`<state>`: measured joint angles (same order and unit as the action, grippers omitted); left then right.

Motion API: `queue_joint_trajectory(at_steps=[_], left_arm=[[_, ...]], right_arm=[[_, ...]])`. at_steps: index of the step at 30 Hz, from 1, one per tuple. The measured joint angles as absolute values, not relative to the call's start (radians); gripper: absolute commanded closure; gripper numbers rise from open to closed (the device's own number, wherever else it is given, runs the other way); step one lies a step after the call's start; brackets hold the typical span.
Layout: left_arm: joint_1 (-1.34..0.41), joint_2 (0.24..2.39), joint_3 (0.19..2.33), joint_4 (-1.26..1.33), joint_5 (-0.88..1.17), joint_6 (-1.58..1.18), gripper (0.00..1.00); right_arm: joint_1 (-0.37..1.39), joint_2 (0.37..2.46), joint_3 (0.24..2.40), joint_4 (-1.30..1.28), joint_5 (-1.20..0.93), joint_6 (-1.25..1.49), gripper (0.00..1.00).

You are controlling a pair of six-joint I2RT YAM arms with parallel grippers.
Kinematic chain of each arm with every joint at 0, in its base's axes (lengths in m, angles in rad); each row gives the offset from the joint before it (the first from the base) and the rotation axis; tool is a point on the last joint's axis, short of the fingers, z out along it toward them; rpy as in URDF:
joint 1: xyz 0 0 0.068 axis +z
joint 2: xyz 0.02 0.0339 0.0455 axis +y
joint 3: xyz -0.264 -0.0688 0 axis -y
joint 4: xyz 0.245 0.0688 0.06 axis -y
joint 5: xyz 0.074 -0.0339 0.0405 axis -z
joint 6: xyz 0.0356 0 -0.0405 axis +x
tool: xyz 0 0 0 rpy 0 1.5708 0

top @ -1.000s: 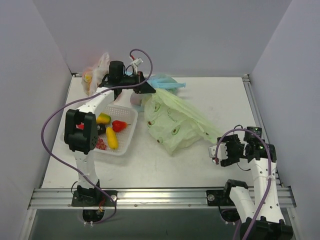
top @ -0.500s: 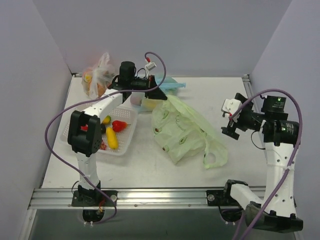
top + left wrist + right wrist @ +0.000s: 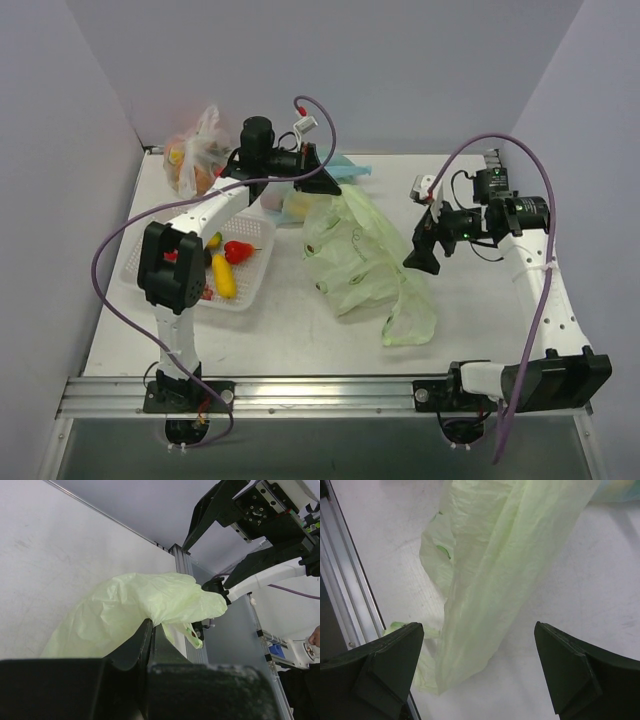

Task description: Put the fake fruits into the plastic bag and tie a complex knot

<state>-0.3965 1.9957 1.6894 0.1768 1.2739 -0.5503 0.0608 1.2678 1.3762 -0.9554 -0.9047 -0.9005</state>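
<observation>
**Top view:** Your right gripper (image 3: 421, 256) had let go of the plastic bag (image 3: 355, 262) within the last second. It had swung up from the near right corner to hover just beside the bag's right flank, jaws spread wide and empty. Your left gripper (image 3: 326, 184) stayed pressed together on the bag's far top edge, carried slightly rightwards. The freed handle loop had dropped toward the near edge. The fake fruits (image 3: 224, 262) lay in the white basket (image 3: 250, 296), with some already in the other bags at the back.

**Left wrist view:** The fingers (image 3: 144, 641) pinched a fold of green film, and the bag draped away over the table (image 3: 60, 545).

**Right wrist view:** Both fingers (image 3: 390, 655) stood far apart, with the bag hanging untouched beyond them.

Judged from this, the bag's mouth was not yet held open, so loading remained ahead of you.
</observation>
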Motion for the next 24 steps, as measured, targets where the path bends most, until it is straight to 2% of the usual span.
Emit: queue_joint_trajectory(at_steps=[6, 8, 9, 11, 12, 15, 17, 22, 23, 24], left_arm=[[-0.408, 2.002, 1.691, 0.180, 1.274, -0.559, 1.00], [-0.410, 2.005, 1.691, 0.182, 1.274, -0.561, 1.00], [-0.410, 2.007, 1.691, 0.183, 1.274, -0.562, 1.00], [-0.410, 2.008, 1.691, 0.183, 1.273, -0.562, 1.00], [-0.410, 2.009, 1.691, 0.183, 1.274, -0.562, 1.00], [-0.409, 2.009, 1.691, 0.183, 1.268, -0.556, 0.75], [-0.406, 2.012, 1.706, 0.157, 1.244, -0.531, 0.56], [-0.375, 2.020, 1.834, -0.036, 1.082, -0.406, 0.48], [-0.363, 2.004, 1.827, -0.044, 1.040, -0.401, 0.39], [-0.347, 1.974, 1.794, -0.036, 1.004, -0.403, 0.35]], right_arm=[[0.144, 1.267, 1.291, -0.849, -0.846, -0.810, 0.00], [0.155, 1.283, 1.242, -0.801, -0.802, -0.776, 0.05], [0.156, 1.301, 1.232, -0.779, -0.777, -0.758, 0.21], [0.155, 1.338, 1.230, -0.735, -0.745, -0.731, 0.44], [0.152, 1.354, 1.231, -0.715, -0.735, -0.717, 0.66], [0.134, 1.379, 1.244, -0.695, -0.730, -0.657, 1.00], [0.112, 1.380, 1.265, -0.690, -0.741, -0.604, 1.00], [0.066, 1.333, 1.300, -0.669, -0.796, -0.416, 1.00], [0.058, 1.317, 1.300, -0.669, -0.805, -0.373, 1.00], [0.050, 1.300, 1.300, -0.665, -0.813, -0.327, 1.00]])
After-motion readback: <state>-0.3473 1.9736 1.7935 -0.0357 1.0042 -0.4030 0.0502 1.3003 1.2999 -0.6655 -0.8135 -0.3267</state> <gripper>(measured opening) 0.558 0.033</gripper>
